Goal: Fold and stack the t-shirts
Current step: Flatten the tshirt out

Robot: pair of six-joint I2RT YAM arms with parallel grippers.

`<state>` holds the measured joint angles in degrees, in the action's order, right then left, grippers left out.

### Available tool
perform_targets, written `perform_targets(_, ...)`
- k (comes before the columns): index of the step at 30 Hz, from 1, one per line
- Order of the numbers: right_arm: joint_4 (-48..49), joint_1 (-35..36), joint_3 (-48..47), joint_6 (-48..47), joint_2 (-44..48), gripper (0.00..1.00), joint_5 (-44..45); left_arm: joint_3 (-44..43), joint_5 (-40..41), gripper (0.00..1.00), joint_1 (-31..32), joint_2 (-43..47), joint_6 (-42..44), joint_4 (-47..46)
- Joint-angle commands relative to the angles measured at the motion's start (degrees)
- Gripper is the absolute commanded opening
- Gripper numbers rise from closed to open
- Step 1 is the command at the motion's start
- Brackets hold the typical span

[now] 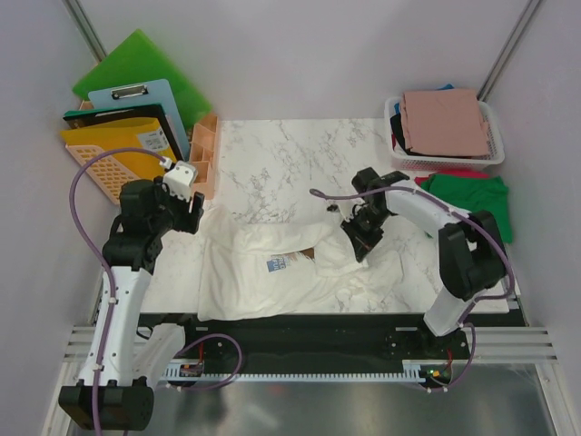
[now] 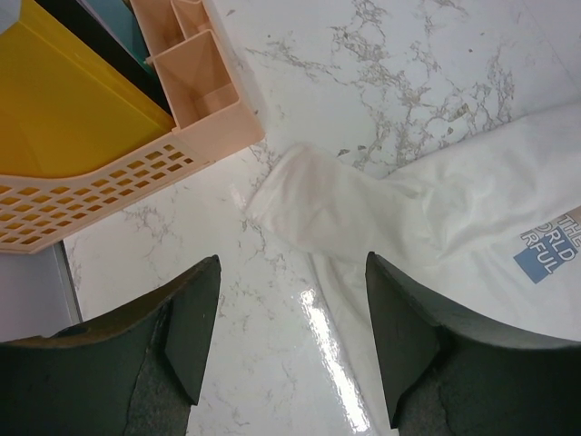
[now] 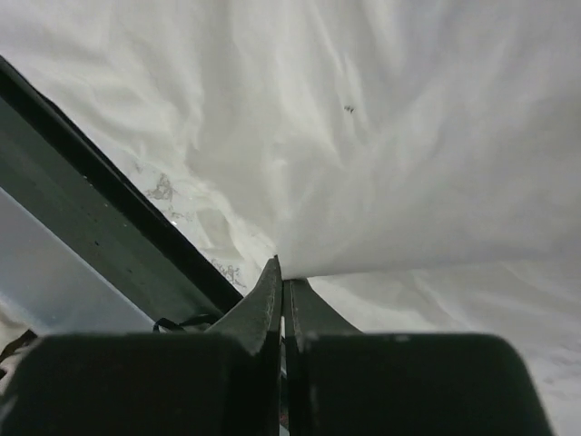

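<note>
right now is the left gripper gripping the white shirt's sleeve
No, the left gripper hangs open above the marble table, and the sleeve of the cream-white t-shirt lies flat ahead of it, ungripped.

Arms black joints, white links; purple cables looping; left pincer dark grey, wedge-shaped.

Front-centre on the white marble table lies the cream-white cloth t-shirt, white plastic mesh basket back right, yellow perforated plastic tray back left

Marble tabletop free beyond cream t-shirt; peach organizer blocks left edge.
</note>
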<state>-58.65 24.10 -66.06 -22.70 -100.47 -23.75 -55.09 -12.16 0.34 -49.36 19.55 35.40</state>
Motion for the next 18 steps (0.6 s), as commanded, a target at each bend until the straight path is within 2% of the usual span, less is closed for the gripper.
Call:
perform_targets(1,-4.27,-0.37,-13.1,0.55,12.39,0.0,-1.73,2.7,-0.58,0.72,-0.25,2.34,2.6,-1.56)
perform_targets(2,-5.06,-0.37,-16.96,1.16,13.88,0.0,-1.57,2.88,-0.49,0.72,-0.25,2.6,2.68,-1.82)
perform_targets(7,-3.58,-0.37,-23.23,2.83,13.72,0.0,2.99,4.2,-1.1,0.72,-0.25,3.75,2.77,-1.82)
perform_targets(10,5.61,-0.37,-20.97,5.64,12.58,0.0,5.81,4.99,-1.55,0.72,-0.25,5.06,2.6,-1.82)
perform_targets(14,15.28,-0.19,-17.53,7.4,6.71,0.0,8.8,5.43,-1.55,0.72,-0.25,6.03,2.42,-1.3)
perform_targets(18,20.59,-0.19,-18.04,8.28,-0.07,0.0,11.27,5.34,-1.72,0.72,-0.25,7.17,2.77,-0.15)
